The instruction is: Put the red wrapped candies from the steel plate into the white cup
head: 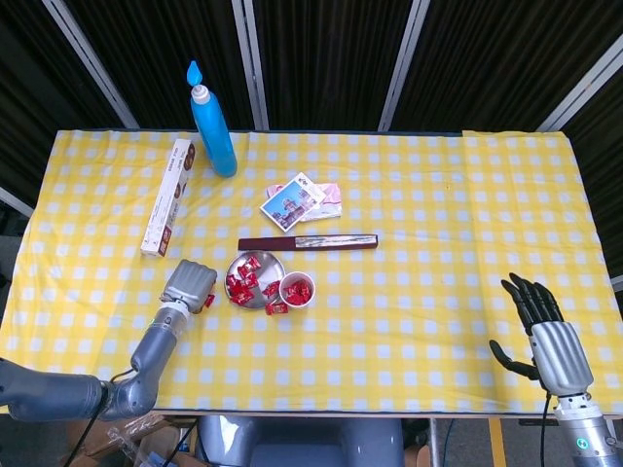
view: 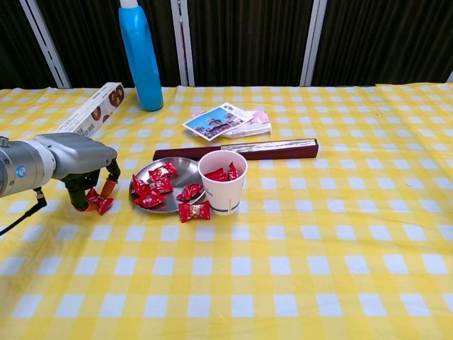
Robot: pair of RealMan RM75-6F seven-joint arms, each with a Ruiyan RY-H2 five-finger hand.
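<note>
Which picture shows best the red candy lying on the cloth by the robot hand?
The chest view. There the red wrapped candy shows side-on under the fingertips of the left robot hand. In the head view only a small red bit peeks out beside the grey hand.

The left hand (view: 78, 161) has a smooth, matt grey shell. Just beside it, the candies (view: 152, 188) wear crinkly, glossy red wrappers on a shiny steel plate (view: 180, 168). Beyond the plate, the cup (view: 222, 181) looks like matt white paper. Everything lies on a soft checked tablecloth (view: 318, 234). Far behind the hand stands a glossy blue plastic bottle (view: 140, 58).
</note>
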